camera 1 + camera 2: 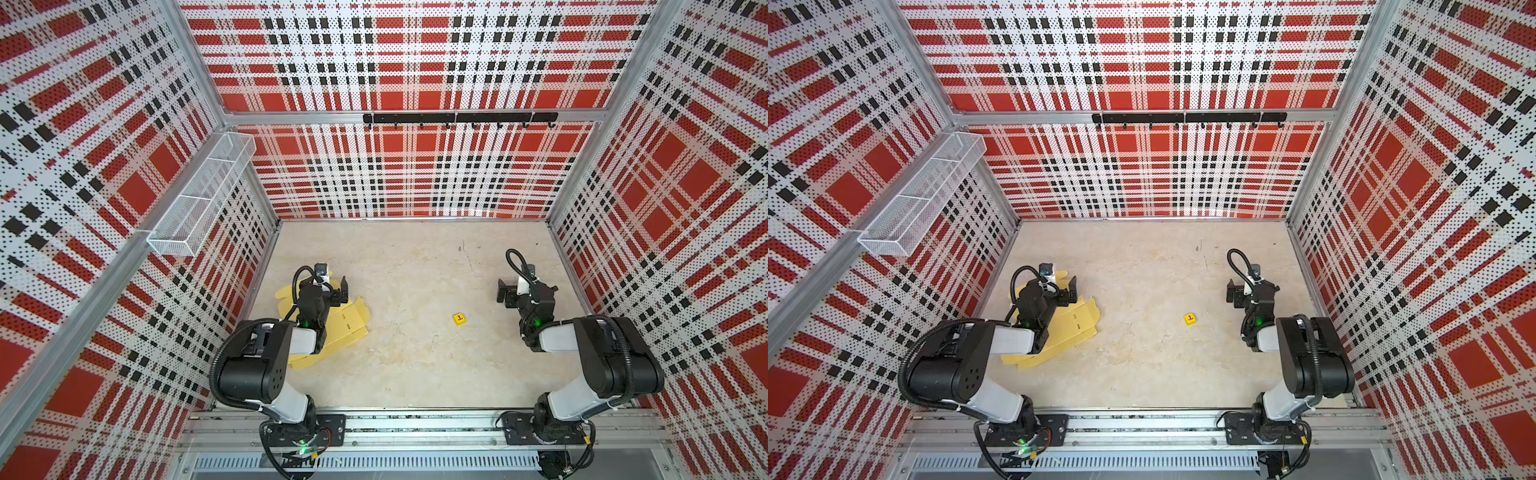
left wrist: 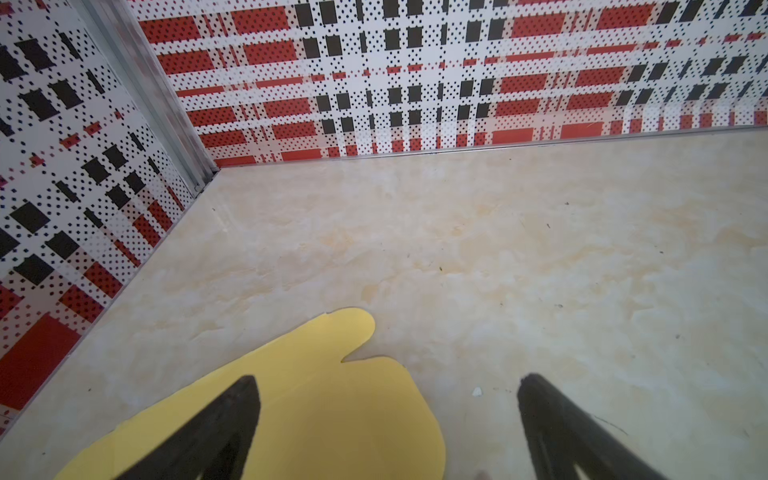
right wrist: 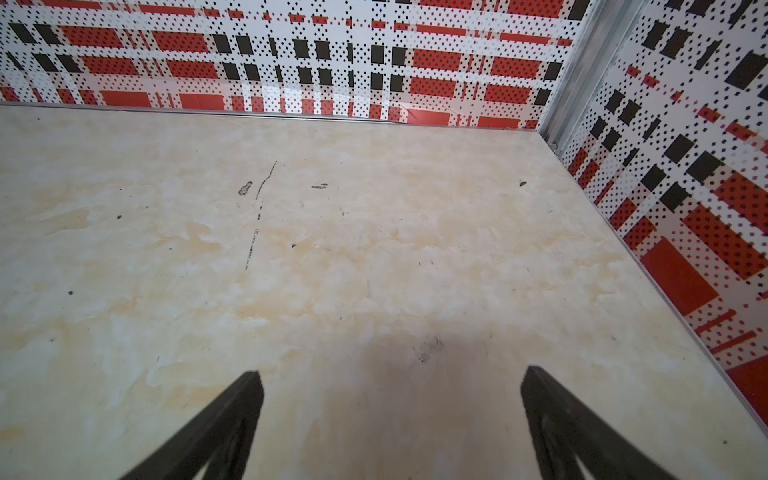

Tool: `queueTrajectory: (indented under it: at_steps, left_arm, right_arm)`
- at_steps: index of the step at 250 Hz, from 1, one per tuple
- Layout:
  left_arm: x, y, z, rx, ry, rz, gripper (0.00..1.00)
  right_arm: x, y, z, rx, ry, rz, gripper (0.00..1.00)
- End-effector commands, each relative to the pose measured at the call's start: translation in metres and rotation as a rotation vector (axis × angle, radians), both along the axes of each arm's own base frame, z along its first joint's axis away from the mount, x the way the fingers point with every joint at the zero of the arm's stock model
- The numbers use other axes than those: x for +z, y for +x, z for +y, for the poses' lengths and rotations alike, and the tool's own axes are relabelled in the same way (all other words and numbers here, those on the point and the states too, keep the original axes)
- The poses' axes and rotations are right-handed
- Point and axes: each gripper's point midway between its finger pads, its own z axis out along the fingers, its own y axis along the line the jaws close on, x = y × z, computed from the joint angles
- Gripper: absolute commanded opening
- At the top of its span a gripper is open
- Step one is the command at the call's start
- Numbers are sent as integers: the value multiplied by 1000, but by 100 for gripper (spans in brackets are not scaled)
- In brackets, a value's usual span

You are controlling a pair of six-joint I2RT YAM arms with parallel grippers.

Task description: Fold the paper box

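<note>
— Left end effector (image 2: 388, 380) first: we see it released, jaws spread wide and nothing between them. One finger (image 2: 232, 419) sits over a rounded flap of the paper box (image 2: 332, 415), and the other is over bare worktop (image 2: 540, 249).
— Is it touching the sheet?
— No, it is well above the sheet.
— Where does the box lie?
— In both top views we see the paper box (image 1: 347, 328) (image 1: 1077, 324) as an unfolded pale yellow sheet with small slots. It lies on the left side of the worktop near the left wall, and the left arm hides part of it.
— What do we have to its right?
— We find a small yellow cube (image 1: 459, 318) with a red letter. It stands alone near the middle, well apart from the sheet.
— And farther right?
— We see the right end effector (image 3: 391, 372) released too, jaws wide, over bare worktop and holding nothing.
</note>
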Motion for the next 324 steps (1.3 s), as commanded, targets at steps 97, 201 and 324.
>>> queueTrajectory:
  at_steps: [97, 201, 324]
  left_arm:
    - [5, 5, 1, 3, -12, -18, 100]
    - [7, 4, 0, 10, 0, -23, 99]
    - [65, 26, -1, 39, -17, 144, 99]
  right_arm:
    - [16, 9, 2, 4, 13, -63, 100]
    - [20, 6, 7, 31, 11, -83, 100]
    - [88, 10, 33, 66, 195, 15, 100]
